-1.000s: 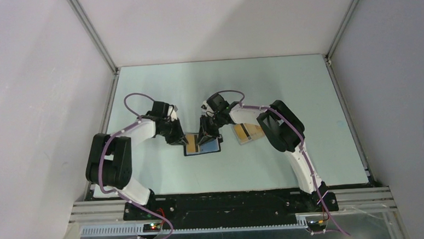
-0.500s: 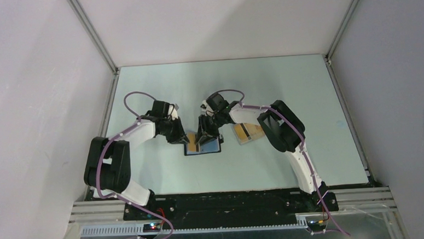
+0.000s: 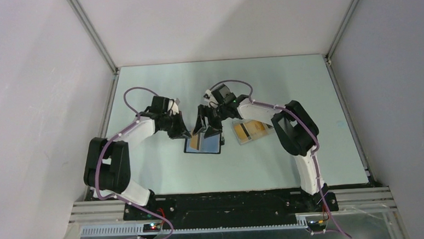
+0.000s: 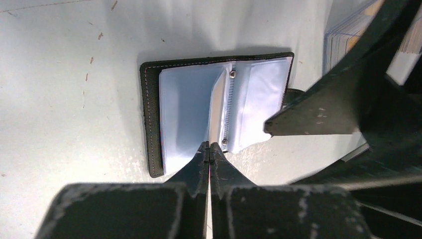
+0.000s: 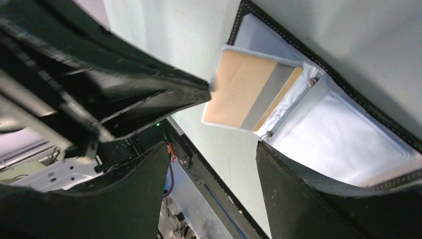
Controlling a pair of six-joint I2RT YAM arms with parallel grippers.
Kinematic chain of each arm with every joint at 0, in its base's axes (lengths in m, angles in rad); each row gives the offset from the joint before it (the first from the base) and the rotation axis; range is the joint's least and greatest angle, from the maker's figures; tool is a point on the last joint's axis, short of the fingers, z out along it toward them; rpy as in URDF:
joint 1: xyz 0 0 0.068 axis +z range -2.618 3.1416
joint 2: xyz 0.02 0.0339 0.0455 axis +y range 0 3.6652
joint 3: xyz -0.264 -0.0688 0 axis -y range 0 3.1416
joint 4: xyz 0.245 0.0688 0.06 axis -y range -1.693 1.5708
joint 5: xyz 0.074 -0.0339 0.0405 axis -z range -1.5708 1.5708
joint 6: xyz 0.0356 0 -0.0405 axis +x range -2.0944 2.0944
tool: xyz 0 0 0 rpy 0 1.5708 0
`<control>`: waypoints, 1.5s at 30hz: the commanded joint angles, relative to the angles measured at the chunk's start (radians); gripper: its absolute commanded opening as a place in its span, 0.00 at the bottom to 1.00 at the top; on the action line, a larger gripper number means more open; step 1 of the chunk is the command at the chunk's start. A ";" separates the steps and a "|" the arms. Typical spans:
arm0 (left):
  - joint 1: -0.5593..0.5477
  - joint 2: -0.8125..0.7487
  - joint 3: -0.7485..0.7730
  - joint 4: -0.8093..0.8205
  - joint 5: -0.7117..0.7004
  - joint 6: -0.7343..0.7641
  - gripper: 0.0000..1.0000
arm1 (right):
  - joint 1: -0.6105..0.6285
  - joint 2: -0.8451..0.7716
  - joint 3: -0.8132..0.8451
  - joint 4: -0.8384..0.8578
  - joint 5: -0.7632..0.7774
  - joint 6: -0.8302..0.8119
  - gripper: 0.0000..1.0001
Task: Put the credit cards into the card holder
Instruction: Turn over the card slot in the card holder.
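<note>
The black card holder (image 3: 207, 146) lies open in mid-table, its pale blue sleeves up; it also shows in the left wrist view (image 4: 149, 114) and the right wrist view (image 5: 348, 144). My left gripper (image 4: 209, 145) is shut on the edge of one clear sleeve page and holds it upright; it is at the holder's left side in the top view (image 3: 188, 133). An orange credit card (image 5: 249, 92) with a grey stripe sits inside that lifted sleeve. My right gripper (image 5: 211, 149) is open and empty just above the holder (image 3: 210, 128). More orange credit cards (image 3: 247, 131) lie to the right.
The spare cards rest in a pale translucent tray (image 3: 260, 133) right of the holder; its corner shows in the left wrist view (image 4: 343, 37). One right finger (image 4: 318, 117) hangs close by the holder's right edge. Grey walls enclose the table on three sides.
My right gripper has lifted and drawn back from the holder, so more of the open holder shows. My left gripper keeps its hold on the sleeve, shifted slightly back.
</note>
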 commanded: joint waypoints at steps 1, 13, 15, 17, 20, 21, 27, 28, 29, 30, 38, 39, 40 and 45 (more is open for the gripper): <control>-0.008 -0.027 0.031 0.007 0.036 -0.009 0.00 | -0.024 -0.109 -0.024 0.004 0.015 -0.010 0.70; -0.058 -0.022 0.073 0.007 0.054 -0.032 0.00 | -0.108 -0.248 -0.071 -0.032 0.015 -0.007 0.73; -0.075 -0.012 0.090 0.006 0.050 -0.039 0.02 | -0.129 -0.280 -0.070 -0.047 0.015 -0.017 0.73; -0.095 -0.001 0.106 0.006 0.045 -0.048 0.03 | -0.152 -0.310 -0.071 -0.060 0.015 -0.025 0.73; -0.141 0.022 0.138 0.005 0.038 -0.061 0.06 | -0.188 -0.340 -0.071 -0.089 0.018 -0.039 0.74; -0.157 0.036 0.142 0.006 0.035 -0.065 0.06 | -0.200 -0.351 -0.070 -0.097 0.020 -0.050 0.74; -0.194 0.087 0.155 0.007 0.013 -0.070 0.15 | -0.220 -0.363 -0.084 -0.152 0.023 -0.090 0.74; -0.191 0.083 0.152 0.006 0.003 -0.066 0.18 | -0.218 -0.364 -0.085 -0.157 0.026 -0.102 0.74; -0.183 0.080 0.150 0.007 0.000 -0.065 0.23 | -0.212 -0.365 -0.086 -0.161 0.036 -0.110 0.74; -0.177 0.070 0.144 0.007 -0.001 -0.064 0.25 | -0.206 -0.366 -0.086 -0.165 0.044 -0.133 0.73; -0.019 -0.009 0.021 0.040 0.066 -0.036 0.45 | -0.087 -0.255 -0.034 -0.165 0.078 -0.114 0.73; 0.007 -0.011 0.012 0.042 0.085 -0.031 0.46 | -0.076 -0.238 -0.028 -0.140 0.061 -0.104 0.73; 0.018 -0.016 -0.005 0.044 0.091 -0.018 0.46 | -0.055 -0.200 -0.013 -0.131 0.052 -0.081 0.71; 0.096 -0.032 -0.062 0.074 0.128 0.000 0.47 | -0.002 -0.048 0.044 -0.064 0.015 -0.005 0.65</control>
